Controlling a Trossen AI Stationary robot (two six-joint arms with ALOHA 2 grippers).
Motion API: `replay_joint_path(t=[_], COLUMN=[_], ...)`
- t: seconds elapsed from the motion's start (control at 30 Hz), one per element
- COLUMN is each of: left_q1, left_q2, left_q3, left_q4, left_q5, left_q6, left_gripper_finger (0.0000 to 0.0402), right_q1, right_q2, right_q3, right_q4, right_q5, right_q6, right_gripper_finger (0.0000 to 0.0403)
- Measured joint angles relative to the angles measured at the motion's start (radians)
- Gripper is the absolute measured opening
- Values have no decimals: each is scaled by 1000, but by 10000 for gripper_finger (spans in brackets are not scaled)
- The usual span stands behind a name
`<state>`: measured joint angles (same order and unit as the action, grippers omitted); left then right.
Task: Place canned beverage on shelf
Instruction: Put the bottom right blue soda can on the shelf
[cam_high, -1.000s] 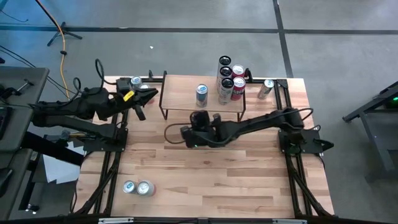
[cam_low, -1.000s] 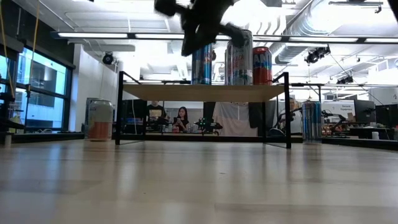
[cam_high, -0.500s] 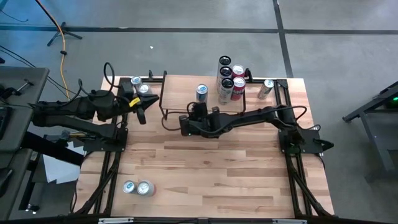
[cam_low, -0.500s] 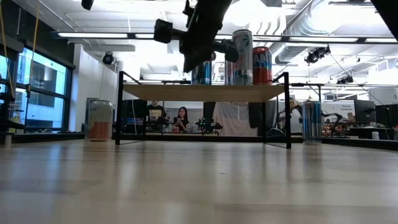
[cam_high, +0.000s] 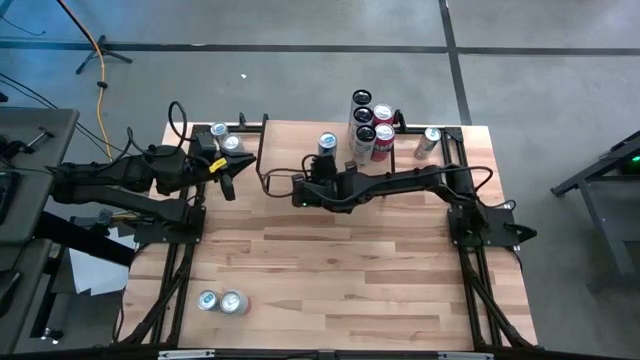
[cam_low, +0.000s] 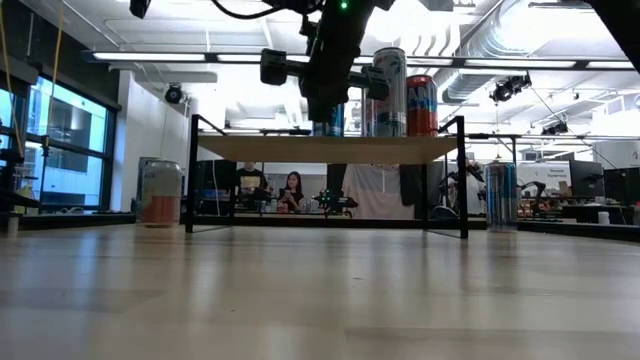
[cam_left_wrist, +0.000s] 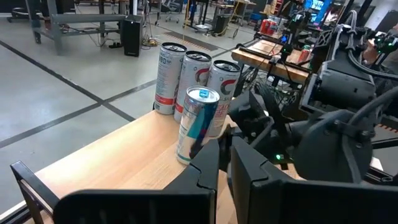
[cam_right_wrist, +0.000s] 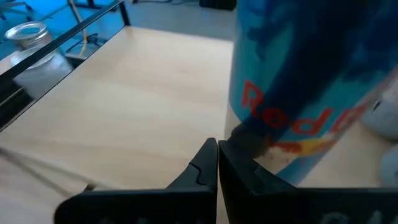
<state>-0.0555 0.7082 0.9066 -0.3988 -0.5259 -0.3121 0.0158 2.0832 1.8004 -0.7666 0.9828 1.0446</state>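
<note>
The big wooden table (cam_high: 330, 270) has pale, smooth planks. On it stands the shelf (cam_low: 330, 149), a flat light wood board on thin black metal legs. The shiny blue and silver can (cam_high: 327, 145) stands upright on the shelf, near a bunch of tall round cans (cam_high: 370, 125). The right gripper (cam_high: 325, 168) is just beside the blue can, its dark fingers pressed together and holding nothing. The left gripper (cam_high: 224, 180) waits by the table's left edge, closed and empty too.
</note>
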Motion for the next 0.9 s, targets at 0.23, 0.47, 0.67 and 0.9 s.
replay_joint_path(t=[0.23,0.47,0.67,0.9], left_q1=[0,0,1,1], left_q2=[0,0,0,0], left_q3=[0,0,0,0], left_q4=[0,0,-1,-3], left_q5=[0,0,-8,-11], left_q6=[0,0,1,8], left_gripper_finger=[0,0,0,0], right_q1=[-40,-76,-101,-82], right_q2=[-1,-1,-1,-48], right_q3=[0,0,0,2], right_q4=[0,4,96,195], right_q5=[11,10,-36,-397], right_q6=[2,0,-111,-594], right_gripper_finger=[0,0,0,0])
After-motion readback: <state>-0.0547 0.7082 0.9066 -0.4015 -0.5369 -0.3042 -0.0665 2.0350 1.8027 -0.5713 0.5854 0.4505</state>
